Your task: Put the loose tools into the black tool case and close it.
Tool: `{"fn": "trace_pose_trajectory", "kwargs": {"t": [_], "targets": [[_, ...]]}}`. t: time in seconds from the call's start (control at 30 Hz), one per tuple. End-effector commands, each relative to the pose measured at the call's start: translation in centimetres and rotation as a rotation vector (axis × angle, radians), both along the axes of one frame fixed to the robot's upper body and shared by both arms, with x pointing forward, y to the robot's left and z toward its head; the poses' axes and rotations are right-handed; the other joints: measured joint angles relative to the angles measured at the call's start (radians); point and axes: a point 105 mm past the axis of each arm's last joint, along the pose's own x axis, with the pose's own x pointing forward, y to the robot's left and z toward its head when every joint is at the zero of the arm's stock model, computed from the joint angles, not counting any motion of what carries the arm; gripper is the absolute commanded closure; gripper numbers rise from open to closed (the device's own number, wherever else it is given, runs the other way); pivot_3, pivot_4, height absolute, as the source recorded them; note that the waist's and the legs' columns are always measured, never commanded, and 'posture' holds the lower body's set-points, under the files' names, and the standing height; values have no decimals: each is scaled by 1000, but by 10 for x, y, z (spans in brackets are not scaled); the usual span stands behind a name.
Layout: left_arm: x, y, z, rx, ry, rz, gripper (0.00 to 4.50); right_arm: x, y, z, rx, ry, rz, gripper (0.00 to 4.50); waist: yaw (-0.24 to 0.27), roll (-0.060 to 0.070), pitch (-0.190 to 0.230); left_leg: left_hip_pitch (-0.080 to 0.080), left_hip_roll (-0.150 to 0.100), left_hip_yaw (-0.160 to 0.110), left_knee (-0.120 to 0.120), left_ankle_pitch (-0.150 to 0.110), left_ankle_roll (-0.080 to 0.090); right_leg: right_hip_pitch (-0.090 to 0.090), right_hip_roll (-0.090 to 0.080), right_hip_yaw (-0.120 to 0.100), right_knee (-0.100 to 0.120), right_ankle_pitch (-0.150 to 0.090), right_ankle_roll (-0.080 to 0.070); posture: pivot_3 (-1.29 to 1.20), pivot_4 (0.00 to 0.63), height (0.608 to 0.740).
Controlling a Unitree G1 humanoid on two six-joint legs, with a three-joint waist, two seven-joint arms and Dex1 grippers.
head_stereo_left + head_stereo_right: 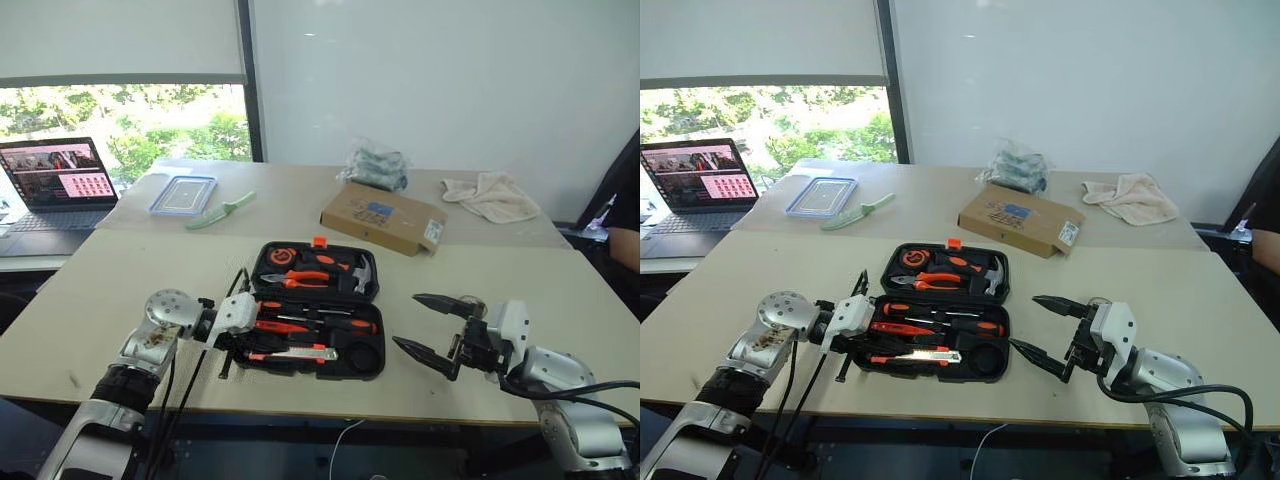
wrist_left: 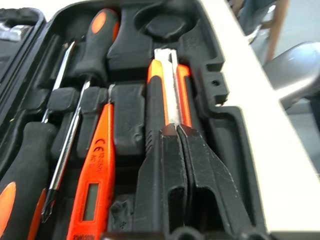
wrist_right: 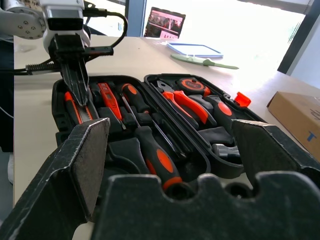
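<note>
Black plastic fingers of the left gripper (image 2: 177, 131) are pressed together with nothing between them, their tips resting on the orange-black utility knife (image 2: 167, 87), probably seating it in its moulded slot. Just beside the gripper lies the slim orange driver (image 2: 95, 175), and past that two orange-and-black-handled screwdrivers (image 2: 92, 47) with thin steel shafts, each bedded in its own recess so the lid can shut over them. That makes one knife, one slim driver and two screwdrivers counted in the near half; a round well (image 1: 362, 355) at the corner beyond the knife looks dark and empty.

The black tool case (image 1: 317, 308) lies open flat on the worktop (image 1: 480, 270), between the two grippers. Its far half holds the pliers (image 1: 300, 279), a hammer (image 1: 352, 268) and a round orange-trimmed tool, likely a tape measure. The small orange latch (image 1: 319, 241) sits on the far edge.

The right gripper (image 1: 432, 326) waits near the case's other side, jaws spread wide and empty, likely kept clear until the lid needs folding. A tape roll still lies loose on the worktop, partly hidden behind the gripper, so it has to go in before closing.

Farther off lie a cardboard box (image 1: 383, 218), a pale green knife (image 1: 221, 210) and a clear container (image 1: 183, 194).
</note>
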Motion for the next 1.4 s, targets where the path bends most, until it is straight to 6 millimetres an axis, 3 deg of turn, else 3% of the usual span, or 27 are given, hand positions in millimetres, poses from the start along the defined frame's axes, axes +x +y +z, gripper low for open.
{"fn": "trace_pose_trajectory", "kwargs": {"t": [0.03,0.17,0.33,0.4,0.53,0.67,0.77,0.83,0.97,1.0,1.13,1.23,1.4], "targets": [[-3,3,-23,87,60,24,4463,-4,0,11,3,-56,4,0,0,0,0,1,0,0,0,0,0,1,0,0,0,0,0,0,150,740],[-7,6,-41,157,137,63,4463,-4,0,11,3,-55,1,0,-5,1,-1,10,1,0,-2,0,0,9,0,1,-1,-1,0,0,150,740],[-14,-5,-46,137,180,87,4463,-6,-3,13,9,-56,-21,0,-4,10,-7,10,1,-1,-2,0,0,10,0,1,-1,-1,0,0,150,740],[-12,-8,-35,51,160,104,4463,-8,-10,14,10,-61,-56,0,-2,11,-8,10,1,-1,-2,0,0,10,0,2,-1,-1,0,0,150,740],[-3,1,12,-271,97,190,4463,-19,-44,6,-23,-12,-197,0,-5,10,-8,9,1,-1,-2,-1,1,9,0,1,-1,-1,1,0,150,740],[0,37,43,-377,-13,337,3423,-37,-96,-13,-85,47,-410,0,-6,8,-6,7,2,-1,-4,-1,2,6,0,1,-3,-2,1,0,150,740],[-14,62,46,-368,-14,375,2302,-55,-124,-29,-114,107,-538,0,-12,8,-6,7,2,-1,-5,-1,2,6,0,2,-4,-2,1,0,150,740],[-28,78,39,-343,-12,371,1617,-60,-133,-35,-115,153,-579,0,-16,9,-6,8,2,0,-7,-1,2,8,0,2,-7,-2,1,0,150,740],[-33,83,41,-363,-29,358,188,-35,-130,-27,-142,206,-567,0,-22,8,-5,8,3,1,-6,-2,3,8,-1,2,-11,-4,-1,0,150,740],[-33,81,42,-362,-34,346,89,-30,-130,-26,-153,213,-568,0,-22,8,-4,8,3,1,-6,-2,3,8,-2,2,-12,-4,1,0,150,740],[-29,70,49,-403,-32,310,89,6,-125,-19,-284,313,-523,0,-20,9,-4,8,2,2,-5,0,3,9,-3,2,-13,-2,3,0,150,740],[-27,65,48,-407,-24,302,89,33,-124,-21,-381,406,-514,0,-16,9,-4,7,2,2,-6,0,4,7,-2,2,-12,1,-4,0,150,740],[-30,58,43,-400,-11,293,89,72,-121,-29,-541,477,-474,0,-27,9,-4,-2,1,2,-7,0,4,-2,1,3,-13,4,1,0,150,740]]}}
